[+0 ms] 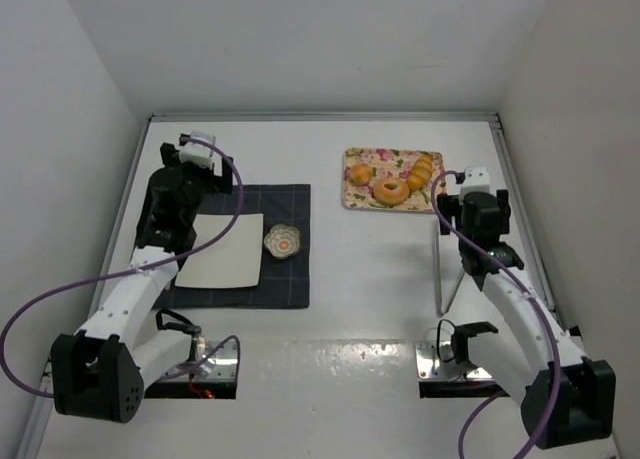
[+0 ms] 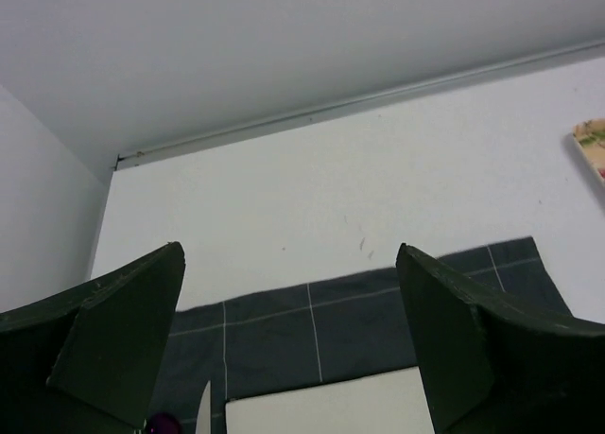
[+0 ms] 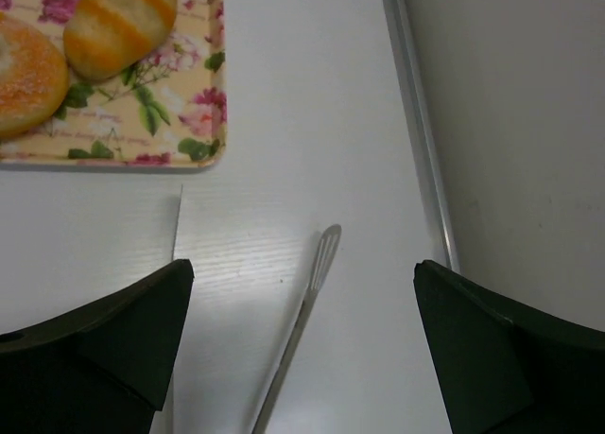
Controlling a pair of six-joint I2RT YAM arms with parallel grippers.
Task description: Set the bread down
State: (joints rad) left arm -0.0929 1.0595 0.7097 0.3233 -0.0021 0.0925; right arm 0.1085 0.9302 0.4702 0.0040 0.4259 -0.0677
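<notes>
The bread lies on a floral tray (image 1: pixel 352 201) at the back right: a round bun (image 1: pixel 359 172), a ring-shaped bagel (image 1: pixel 389 190) and a long ridged roll (image 1: pixel 423 169). The right wrist view shows the bagel (image 3: pixel 24 75) and the roll (image 3: pixel 118 18) at its top left, on the tray (image 3: pixel 180 122). My right gripper (image 1: pixel 470 194) (image 3: pixel 302 266) hovers just right of the tray, open and holding nothing. My left gripper (image 1: pixel 185 174) (image 2: pixel 288 254) is open and empty over the far edge of a white square plate (image 1: pixel 222 250) (image 2: pixel 321 406).
The plate sits on a dark checked cloth (image 1: pixel 285 279) (image 2: pixel 359 321) with a small scalloped dish (image 1: pixel 283 241) beside it. Metal tongs (image 1: pixel 447 269) (image 3: pixel 312 292) lie on the table below my right gripper. White walls close in on the sides and back.
</notes>
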